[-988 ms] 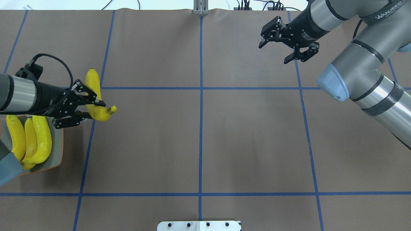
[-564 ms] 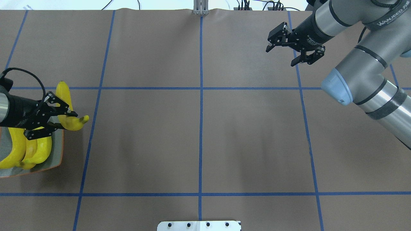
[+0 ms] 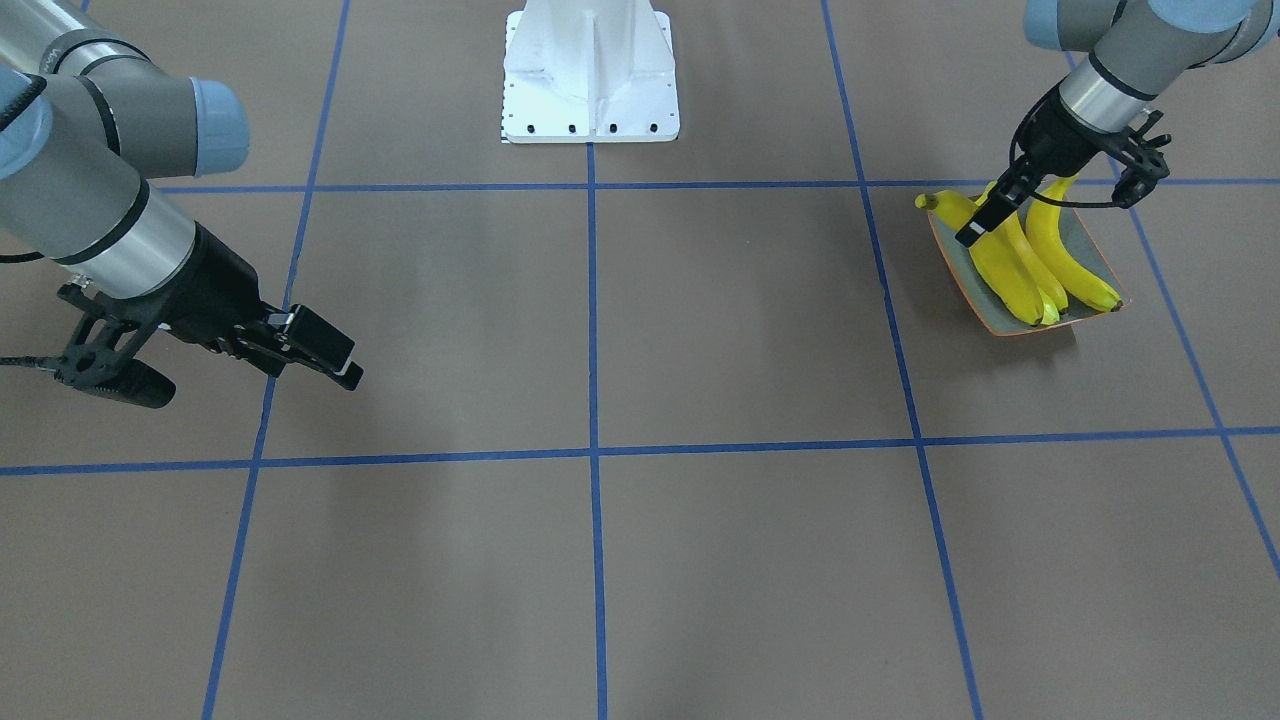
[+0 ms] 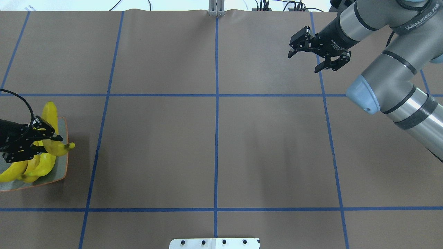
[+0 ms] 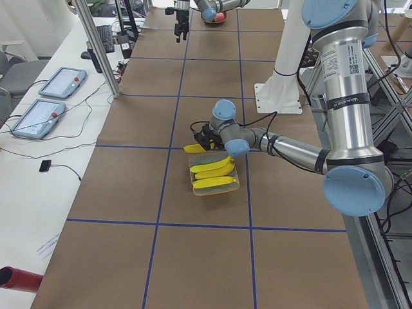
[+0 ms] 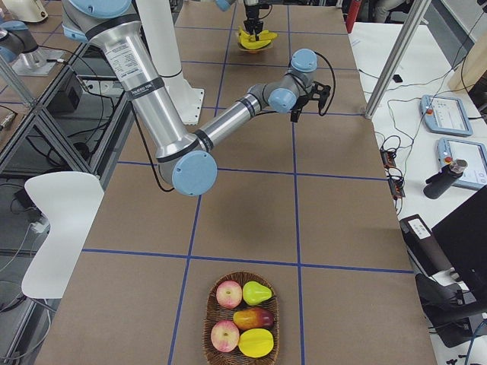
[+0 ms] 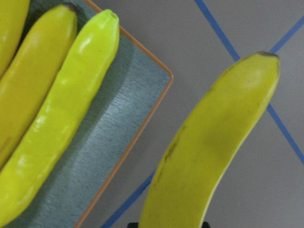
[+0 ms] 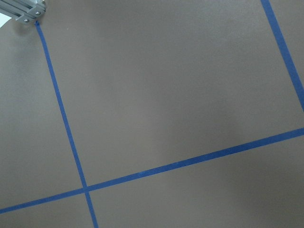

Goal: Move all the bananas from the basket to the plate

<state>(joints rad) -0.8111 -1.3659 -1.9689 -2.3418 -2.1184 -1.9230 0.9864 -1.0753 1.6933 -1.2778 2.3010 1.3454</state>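
Observation:
Three yellow bananas (image 4: 44,164) lie side by side on the grey-green plate (image 4: 59,172) at the table's left edge. They also show in the front view (image 3: 1012,282) on the plate (image 3: 1096,251). My left gripper (image 4: 51,141) is shut on a fourth banana (image 4: 51,112) and holds it over the plate's far right corner, its tip past the rim. The left wrist view shows this banana (image 7: 209,156) beside the plate's orange rim (image 7: 142,128). My right gripper (image 4: 304,61) is open and empty at the far right.
A woven basket (image 6: 242,285) with apples, a pear and a mango stands at the table's right end; no banana shows in it. The robot's white base (image 3: 590,70) is at the near middle. Blue tape lines cross the brown table cover.
My left gripper has carried the banana leftward and nearer to me, from beside the plate to over its far right corner. The right gripper shifted slightly right, still open.

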